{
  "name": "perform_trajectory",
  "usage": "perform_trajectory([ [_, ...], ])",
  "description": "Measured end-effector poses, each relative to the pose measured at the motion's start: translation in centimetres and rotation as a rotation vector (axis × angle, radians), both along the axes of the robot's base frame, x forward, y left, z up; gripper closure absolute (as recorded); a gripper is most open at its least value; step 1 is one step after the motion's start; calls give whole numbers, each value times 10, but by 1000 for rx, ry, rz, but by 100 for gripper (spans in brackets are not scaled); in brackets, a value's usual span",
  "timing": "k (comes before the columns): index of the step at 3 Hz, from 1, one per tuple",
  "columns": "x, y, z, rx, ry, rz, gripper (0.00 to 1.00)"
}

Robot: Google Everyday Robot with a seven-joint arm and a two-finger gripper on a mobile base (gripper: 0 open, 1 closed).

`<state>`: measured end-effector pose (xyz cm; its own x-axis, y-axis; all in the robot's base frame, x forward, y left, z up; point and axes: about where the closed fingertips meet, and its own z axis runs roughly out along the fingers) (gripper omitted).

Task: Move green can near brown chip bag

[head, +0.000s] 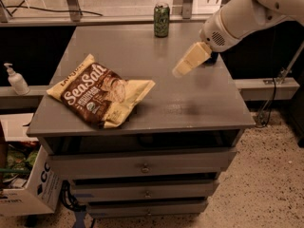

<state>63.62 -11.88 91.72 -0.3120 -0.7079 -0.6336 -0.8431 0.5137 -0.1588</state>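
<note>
1. While my tool [177,72] hung over the tabletop [204,103], I couldn't tell how open it was.
2. The green can [161,20] stood at the far edge, well apart from the brown chip bag [99,96].

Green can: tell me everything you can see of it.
The green can is a small dark green drink can, metal by the look, with a silver top and pale markings on its side. It stands upright near the far edge of the grey table, touching only the tabletop. The brown chip bag lies well away, toward the near side. The gripper hovers nearer the camera than the can, apart from it.
</note>
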Motion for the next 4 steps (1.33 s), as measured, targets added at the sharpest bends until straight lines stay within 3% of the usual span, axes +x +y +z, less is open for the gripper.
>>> perform_trajectory([
  [2,87,25,-1,91,-54,-97,0],
  [4,144,77,-20,129,-60,-211,0],
])
